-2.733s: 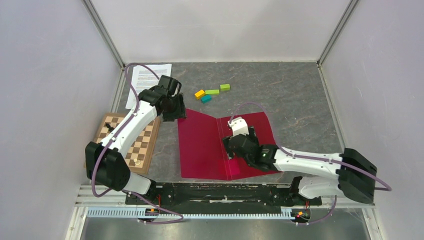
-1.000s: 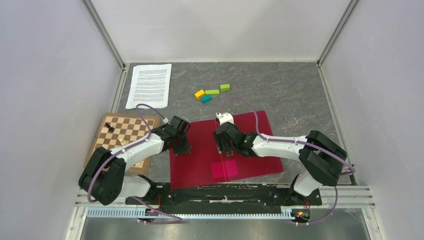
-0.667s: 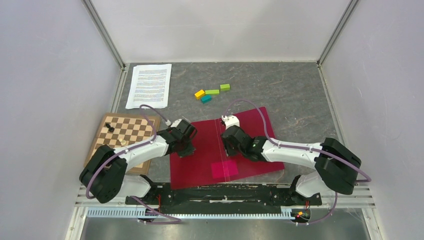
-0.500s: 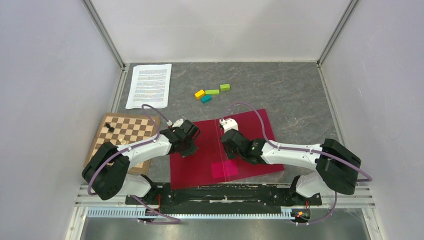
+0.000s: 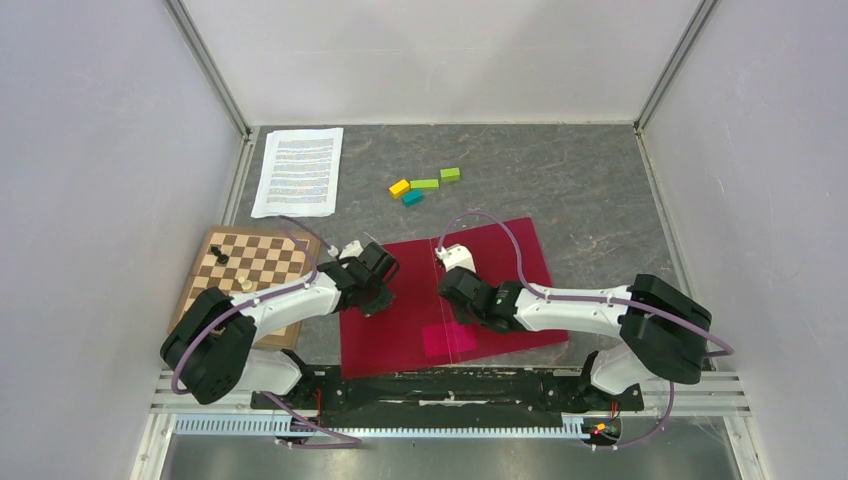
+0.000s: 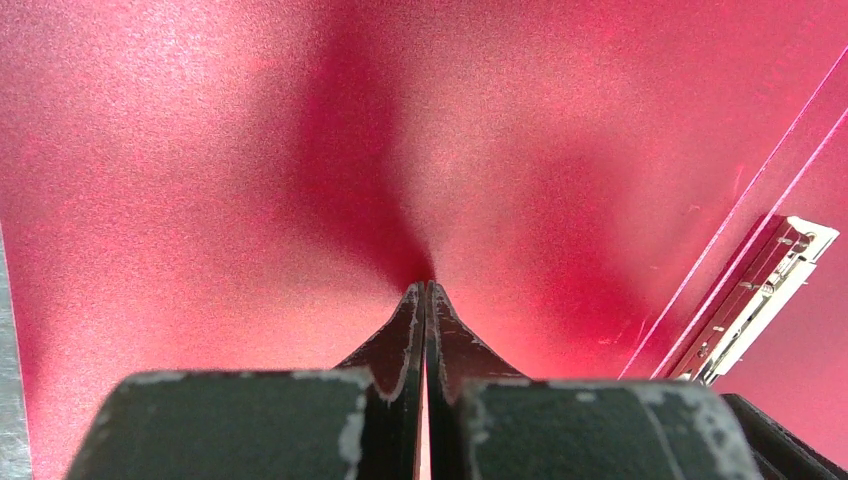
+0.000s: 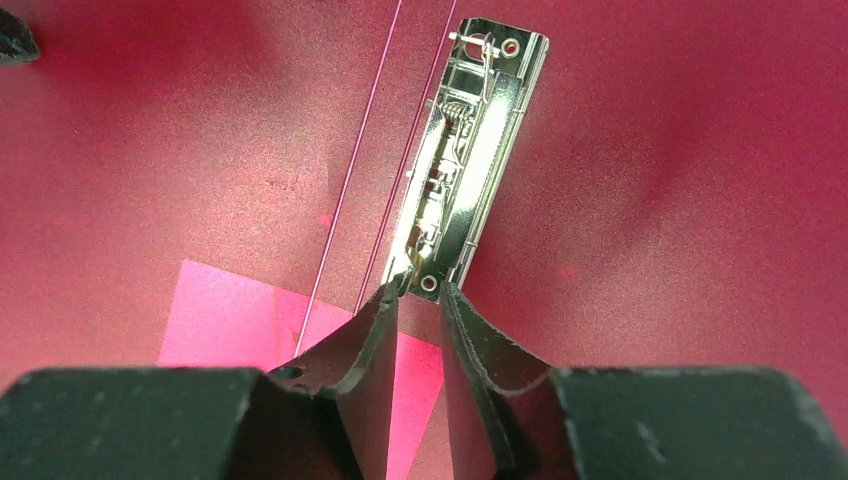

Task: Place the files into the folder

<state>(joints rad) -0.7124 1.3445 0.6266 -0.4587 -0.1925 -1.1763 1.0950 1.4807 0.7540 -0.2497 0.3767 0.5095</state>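
The red folder point(image 5: 400, 330) lies open near the front of the table, with a metal clip point(image 7: 470, 150) beside its spine. The files point(image 5: 298, 170), white printed sheets, lie at the far left corner, away from both arms. My left gripper point(image 6: 425, 288) is shut, its tips pressed down on the folder's left leaf point(image 6: 200, 150) with nothing between them. My right gripper point(image 7: 415, 290) stands at the near end of the clip with a narrow gap between its jaws. Its left fingertip point(image 7: 385, 305) touches the clip's lever end, and the clip's end shows in the gap.
A wooden chessboard point(image 5: 262, 265) with a few pieces lies left of the folder, under the left arm. Coloured blocks point(image 5: 424, 185) sit beyond the folder. A lighter pink rectangle point(image 5: 448, 340) shows on the folder near its front edge. Side walls close in on both sides.
The left arm has come back from the files onto the folder's left leaf, and the folder has shifted and turned. Over the last second the right jaws have narrowed at the clip.
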